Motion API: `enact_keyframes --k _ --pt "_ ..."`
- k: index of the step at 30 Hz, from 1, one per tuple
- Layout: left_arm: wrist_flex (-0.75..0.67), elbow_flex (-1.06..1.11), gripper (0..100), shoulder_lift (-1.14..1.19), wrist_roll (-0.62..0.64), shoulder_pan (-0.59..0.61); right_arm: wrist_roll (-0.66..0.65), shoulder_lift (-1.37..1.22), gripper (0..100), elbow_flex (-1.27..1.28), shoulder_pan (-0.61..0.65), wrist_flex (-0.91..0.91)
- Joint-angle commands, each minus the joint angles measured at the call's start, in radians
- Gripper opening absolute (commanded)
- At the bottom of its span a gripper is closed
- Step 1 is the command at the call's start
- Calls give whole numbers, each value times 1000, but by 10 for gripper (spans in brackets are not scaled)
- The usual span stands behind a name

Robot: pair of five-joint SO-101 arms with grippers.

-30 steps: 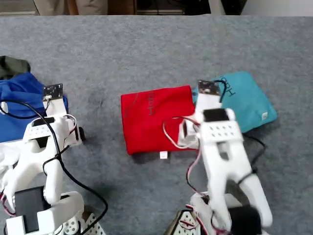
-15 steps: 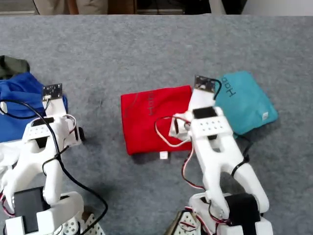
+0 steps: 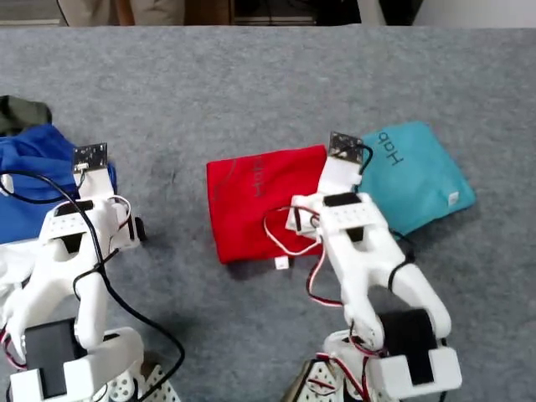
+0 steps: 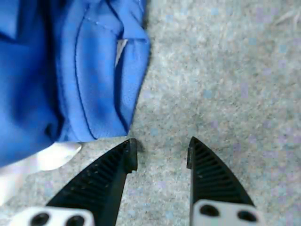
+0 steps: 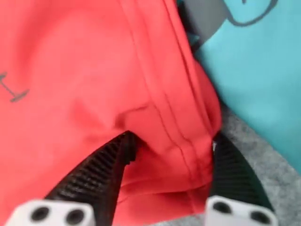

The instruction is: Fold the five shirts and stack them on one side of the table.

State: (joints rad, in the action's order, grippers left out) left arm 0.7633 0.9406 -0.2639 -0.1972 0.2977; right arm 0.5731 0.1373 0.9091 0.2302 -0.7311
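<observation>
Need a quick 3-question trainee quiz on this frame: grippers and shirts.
1. True or false: the left gripper is shut on the blue shirt.
2. Which shirt's edge lies between the right gripper fingers? A) green shirt B) red shirt C) blue shirt
3. Fill in: in the high view, the shirt beside the red shirt, on the side away from the blue shirt, is ___.
Key: 1 false, it is open over bare table; 2 B; 3 the teal shirt.
</observation>
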Motion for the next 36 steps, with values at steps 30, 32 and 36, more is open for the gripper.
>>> enact_keyframes --k 30,32,36 --pt "-11 0 185 -30 -5 6 -92 -136 5 -504 -42 -488" --pt "-11 0 185 -30 -5 8 -167 -140 5 -622 -70 -540" --pt "-11 -2 185 -30 -5 8 -279 -142 5 -851 -157 -624"
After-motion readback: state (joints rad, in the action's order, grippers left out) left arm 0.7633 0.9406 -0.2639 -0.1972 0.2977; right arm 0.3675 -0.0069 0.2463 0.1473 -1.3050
